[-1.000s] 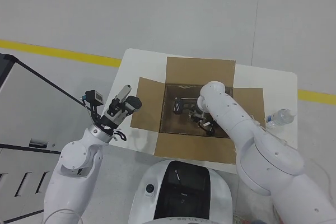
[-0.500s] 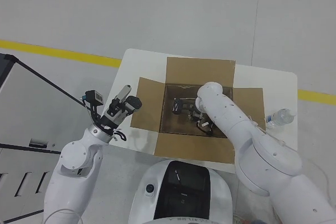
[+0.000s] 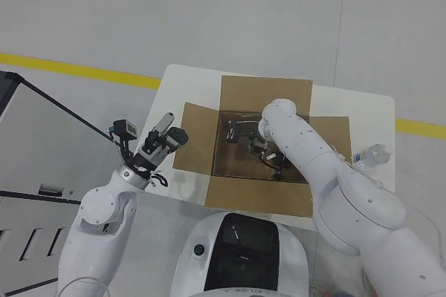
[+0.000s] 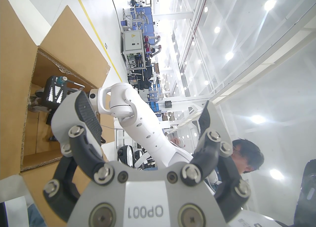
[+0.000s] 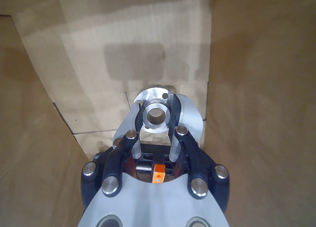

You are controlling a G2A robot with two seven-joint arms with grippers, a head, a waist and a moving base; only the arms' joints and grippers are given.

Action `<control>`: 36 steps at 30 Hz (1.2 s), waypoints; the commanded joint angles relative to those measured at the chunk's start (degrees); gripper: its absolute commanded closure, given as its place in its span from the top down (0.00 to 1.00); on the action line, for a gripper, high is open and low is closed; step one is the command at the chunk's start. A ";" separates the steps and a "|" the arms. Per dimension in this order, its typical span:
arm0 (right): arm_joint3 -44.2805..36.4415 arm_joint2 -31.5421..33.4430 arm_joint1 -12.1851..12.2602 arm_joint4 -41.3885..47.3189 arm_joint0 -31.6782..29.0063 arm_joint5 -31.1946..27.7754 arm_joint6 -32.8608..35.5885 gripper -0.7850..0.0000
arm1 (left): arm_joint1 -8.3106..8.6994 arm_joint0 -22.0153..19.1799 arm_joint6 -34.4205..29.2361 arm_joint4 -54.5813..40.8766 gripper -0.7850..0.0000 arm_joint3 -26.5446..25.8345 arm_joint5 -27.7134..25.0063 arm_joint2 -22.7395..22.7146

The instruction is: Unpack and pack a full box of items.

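- Box point(image 3: 266, 93): one cardboard carton, standing near the middle of the white table point(image 3: 186, 85); its four flaps are folded out flat, one to each side; the front flap reaches the table's near edge, and the right flap ends short of the right edge.
- Right gripper point(image 3: 243, 138): lowered into the carton through the open top; in the right wrist view the gripper point(image 5: 156, 114) has its two ribbed fingers point(image 5: 175, 112) closed against opposite sides of the raised hub of a metal flange point(image 5: 151, 95); the grip is firm on the hub, not on the outer disc.
- Flange: one piece, silver, a round disc with a central bore and small bolt holes; it sits inside the box, low over the floor; whether it touches the floor cannot be told.
- Room inside the box point(image 5: 259, 65): one side wall stands close beside the gripper; open cardboard floor runs ahead of the flange up to the far wall.
- Left gripper point(image 3: 171, 128): held above the table's left edge, just beside the left flap and apart from it; in the left wrist view the gripper point(image 4: 145, 104) points upward with its fingers point(image 4: 86, 112) spread wide, nothing between them.
- Bottle point(image 3: 373, 155): one clear plastic bottle, lying at the table's right edge, just beyond the right flap.
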 commanded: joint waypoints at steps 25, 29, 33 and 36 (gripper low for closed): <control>-8.15 2.51 1.43 1.96 2.64 -0.93 9.12 0.00 | 0.00 0.00 0.00 0.00 1.00 0.00 0.00 0.00; -10.89 3.26 2.52 2.42 1.81 -2.01 10.28 0.00 | 0.00 0.00 0.00 0.00 1.00 0.00 0.00 0.00; -14.11 4.29 4.10 2.55 0.72 -2.39 11.14 0.00 | 0.00 0.00 0.00 0.00 1.00 0.00 0.00 0.00; -17.13 5.35 5.57 2.54 -0.38 -2.03 12.15 0.00 | 0.00 0.00 0.00 0.00 1.00 0.00 0.00 0.00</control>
